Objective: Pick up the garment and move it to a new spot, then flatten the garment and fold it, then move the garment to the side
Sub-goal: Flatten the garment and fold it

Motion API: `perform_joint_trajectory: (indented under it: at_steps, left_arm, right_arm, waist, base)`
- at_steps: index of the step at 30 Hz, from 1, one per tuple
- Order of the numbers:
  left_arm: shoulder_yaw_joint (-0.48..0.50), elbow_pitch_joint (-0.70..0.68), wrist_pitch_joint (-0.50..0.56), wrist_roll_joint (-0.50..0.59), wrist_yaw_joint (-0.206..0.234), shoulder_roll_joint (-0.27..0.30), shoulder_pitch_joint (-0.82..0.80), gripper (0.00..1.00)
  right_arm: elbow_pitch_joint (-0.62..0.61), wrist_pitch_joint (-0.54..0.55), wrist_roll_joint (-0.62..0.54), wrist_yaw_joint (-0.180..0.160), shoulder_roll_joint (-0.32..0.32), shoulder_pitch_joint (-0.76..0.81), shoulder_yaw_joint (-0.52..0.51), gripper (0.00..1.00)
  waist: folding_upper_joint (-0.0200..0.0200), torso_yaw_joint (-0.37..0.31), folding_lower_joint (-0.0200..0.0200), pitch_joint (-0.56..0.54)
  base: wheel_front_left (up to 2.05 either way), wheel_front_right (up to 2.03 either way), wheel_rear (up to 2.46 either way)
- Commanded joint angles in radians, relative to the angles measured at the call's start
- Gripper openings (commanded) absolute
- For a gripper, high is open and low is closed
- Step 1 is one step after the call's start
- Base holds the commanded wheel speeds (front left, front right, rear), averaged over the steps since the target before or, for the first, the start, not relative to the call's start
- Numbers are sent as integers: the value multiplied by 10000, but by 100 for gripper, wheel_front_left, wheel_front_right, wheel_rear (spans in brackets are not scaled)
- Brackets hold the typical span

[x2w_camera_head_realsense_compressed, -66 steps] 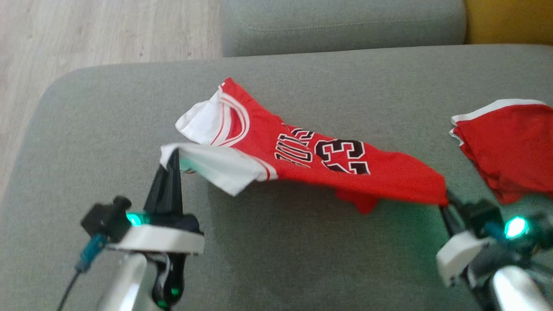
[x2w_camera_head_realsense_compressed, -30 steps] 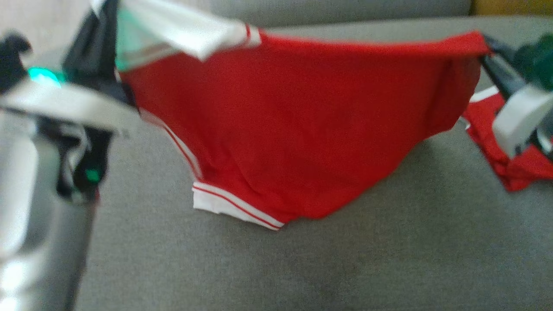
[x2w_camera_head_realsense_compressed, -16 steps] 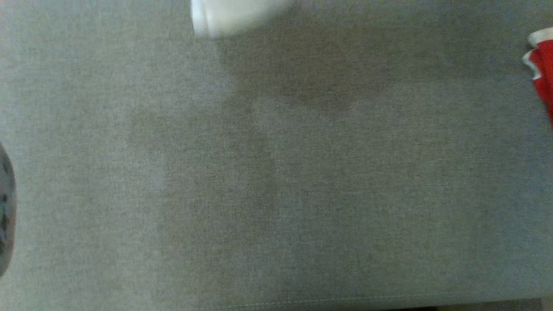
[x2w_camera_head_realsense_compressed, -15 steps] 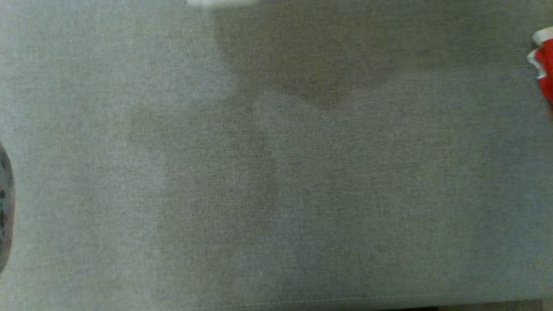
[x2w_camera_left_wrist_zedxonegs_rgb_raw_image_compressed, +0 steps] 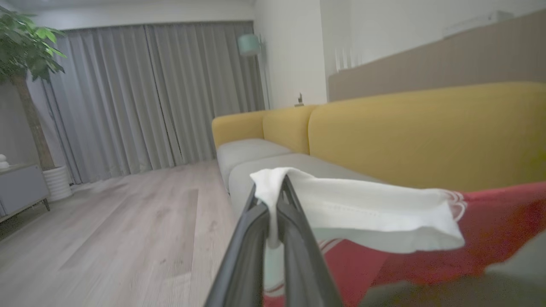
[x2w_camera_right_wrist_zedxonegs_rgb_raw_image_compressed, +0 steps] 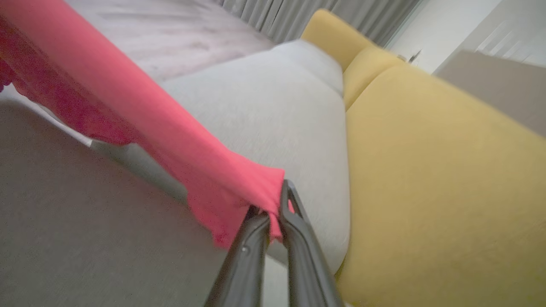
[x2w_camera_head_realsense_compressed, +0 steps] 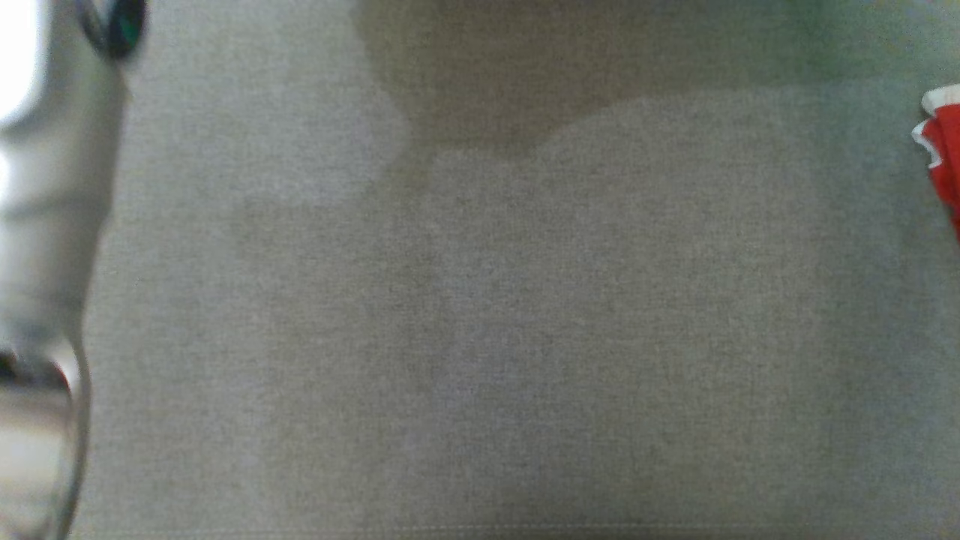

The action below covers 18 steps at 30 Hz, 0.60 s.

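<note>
The grey seat cushion [x2w_camera_head_realsense_compressed: 480, 315] lies bare across its middle. The garment [x2w_camera_right_wrist_zedxonegs_rgb_raw_image_compressed: 128, 106] hangs stretched above it; a pale forearm [x2w_camera_head_realsense_compressed: 52, 187] crowds the left edge, a red white-edged cloth [x2w_camera_head_realsense_compressed: 945, 165] the right, and a dark shadow covers the far side

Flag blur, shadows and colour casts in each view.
Head view: left forearm motion-blurred, dark shadow and green tint on the cushion along the top. Left wrist view: dim room, white sleeve of the garment sharp, red part soft. Right wrist view: garment smeared, washed pink.
</note>
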Motion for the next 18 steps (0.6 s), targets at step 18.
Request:
perform_joint_trajectory:
  at_steps: [18]
  left_arm:
    - [-2799,-2648,1596,-2245,18,3251,6364,0]
  right_arm:
    - [-1248,1851,4231,-9,-1530,4008,5126,0]
  waist:
    - [1,218,1,-2879]
  base:
    - [0,0,0]
